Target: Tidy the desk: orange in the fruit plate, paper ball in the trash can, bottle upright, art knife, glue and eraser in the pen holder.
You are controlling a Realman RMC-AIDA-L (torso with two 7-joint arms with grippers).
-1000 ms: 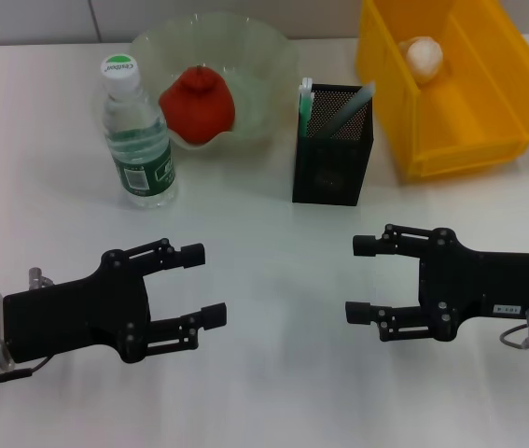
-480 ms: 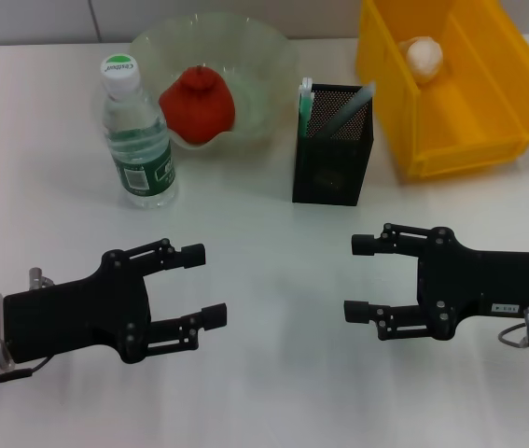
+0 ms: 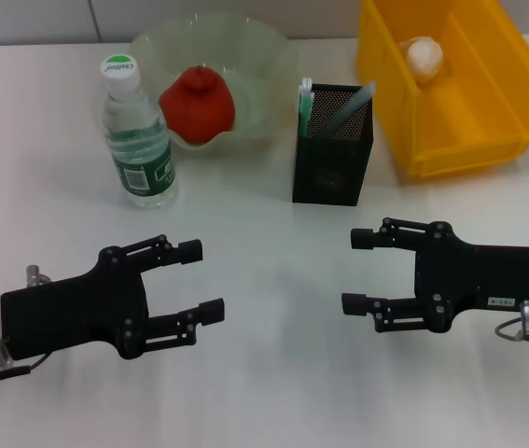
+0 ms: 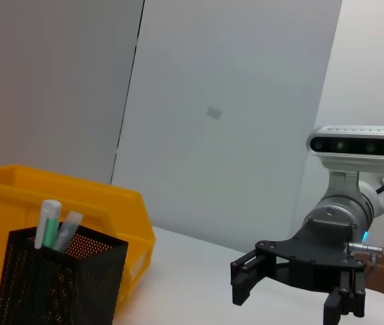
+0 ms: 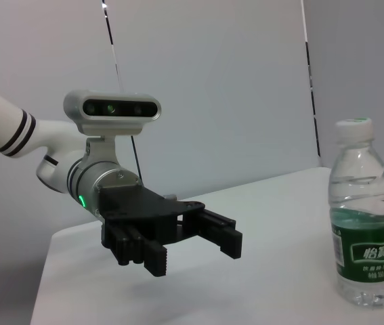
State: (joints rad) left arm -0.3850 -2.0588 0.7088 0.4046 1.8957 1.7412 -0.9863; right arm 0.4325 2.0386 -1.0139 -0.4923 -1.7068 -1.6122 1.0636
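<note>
Head view shows the white worktop (image 3: 264, 280) with both black pincers over its near half, the left pincer (image 3: 201, 278) and the right pincer (image 3: 361, 271) each with fingers spread apart and holding nothing, facing each other across a bare strip. Along the far edge stand the clear ribbed plastic bottle (image 3: 136, 135), upright with its white cap on, the wavy translucent fruit plate (image 3: 255, 84) holding the orange (image 3: 197, 103), and the square black mesh pen holder (image 3: 331, 159) with pale stick-shaped items poking out. At the far right corner the yellow plastic trash can (image 3: 460, 140) holds the crumpled paper ball (image 3: 424, 56), just beside the pen holder, well apart from both pincers.
</note>
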